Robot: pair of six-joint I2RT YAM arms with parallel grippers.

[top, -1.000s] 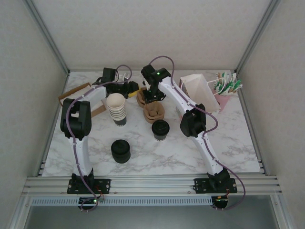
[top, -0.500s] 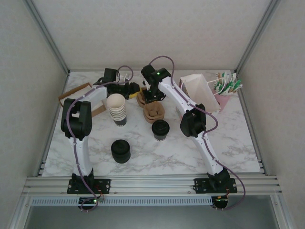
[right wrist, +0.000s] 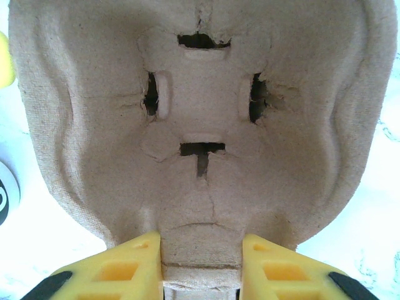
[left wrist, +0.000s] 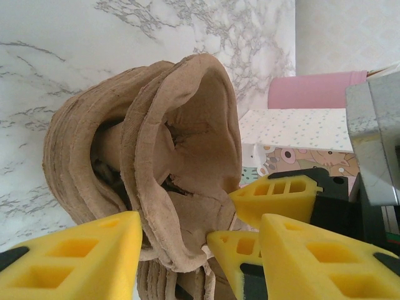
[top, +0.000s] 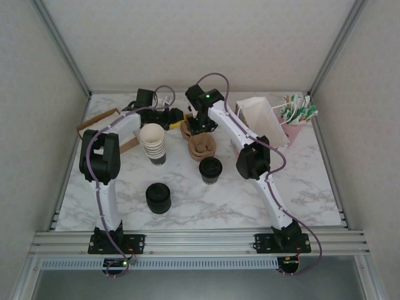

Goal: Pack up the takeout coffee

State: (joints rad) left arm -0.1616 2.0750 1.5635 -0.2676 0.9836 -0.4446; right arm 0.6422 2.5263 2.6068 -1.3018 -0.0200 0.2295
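My right gripper (right wrist: 201, 265) clamps a pulp cup carrier (right wrist: 200, 125), and my left gripper (left wrist: 200, 250) gapes at its rim. The takeout coffee (top: 210, 169) stands unpacked on the worktop (top: 300, 187), so I judge the packing barely begun.

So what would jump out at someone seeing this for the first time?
The far middle of the marble table, where the right fingers pinch the edge of a brown pulp cup carrier and the left fingers sit open around its rim. Nearer the front, the lidded takeout coffee stands untouched beside a stack of cream cups.
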